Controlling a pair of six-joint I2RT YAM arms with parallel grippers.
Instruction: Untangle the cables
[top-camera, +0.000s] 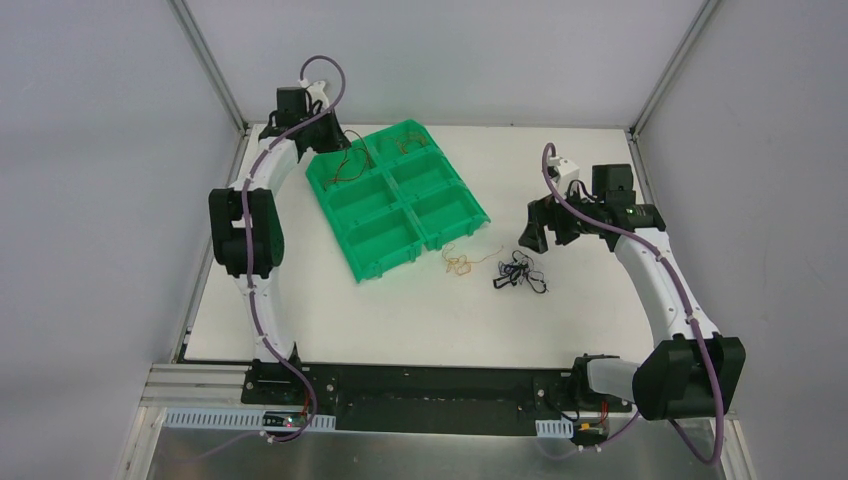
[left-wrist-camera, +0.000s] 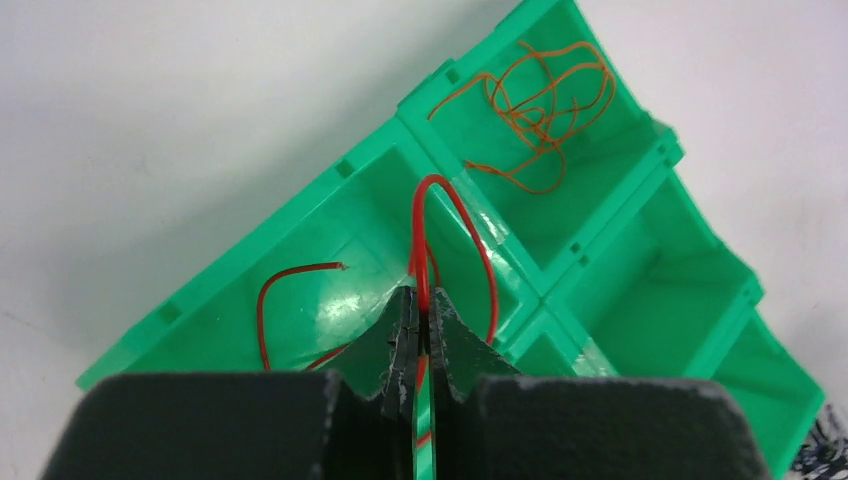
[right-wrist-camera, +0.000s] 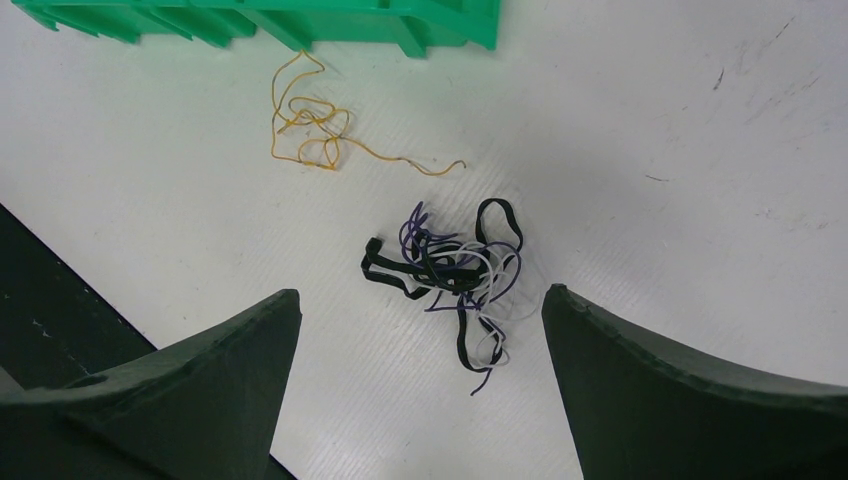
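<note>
My left gripper (left-wrist-camera: 424, 310) is shut on a thin red wire (left-wrist-camera: 470, 225) that loops up from the jaws over the back left compartment of the green tray (left-wrist-camera: 640, 290). Another red wire (left-wrist-camera: 265, 300) lies in that compartment. Orange wires (left-wrist-camera: 540, 110) lie in the neighbouring back compartment. My right gripper (right-wrist-camera: 420, 310) is open and empty above the table, just short of a tangle of black, white and purple wires (right-wrist-camera: 455, 275). A yellow wire (right-wrist-camera: 310, 125) lies loose between the tangle and the tray. In the top view the tangle (top-camera: 518, 272) and the yellow wire (top-camera: 458, 262) lie right of the tray (top-camera: 368, 262).
The green tray has several compartments; those nearer the front show no wires. Its front edge (right-wrist-camera: 300, 25) lies just beyond the yellow wire. Grey walls close in the white table (top-camera: 400, 320) on the left, back and right.
</note>
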